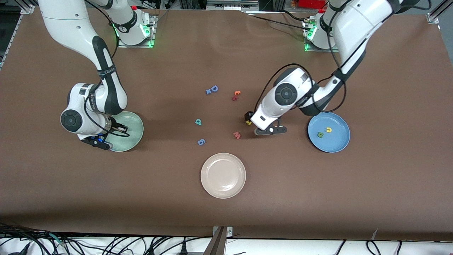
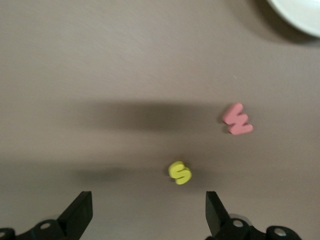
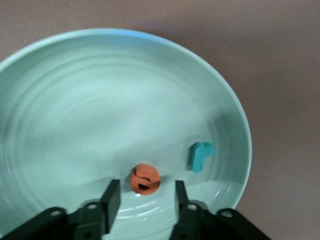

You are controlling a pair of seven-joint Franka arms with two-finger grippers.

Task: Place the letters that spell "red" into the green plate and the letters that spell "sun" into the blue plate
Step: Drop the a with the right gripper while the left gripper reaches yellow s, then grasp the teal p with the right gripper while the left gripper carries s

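Left pincer (image 2: 145, 215) gapes empty over yellow s (image 2: 180, 172) beside pink w (image 2: 237, 120); right pincer (image 3: 145, 200) part-open over orange e (image 3: 145, 179)

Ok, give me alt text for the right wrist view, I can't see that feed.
The right gripper hangs low over the green plate, jaws apart, with the orange "e" lying on the plate between them, not gripped. The teal "r" lies on the plate beside it, near the rim, and brown table shows past the plate's edge.
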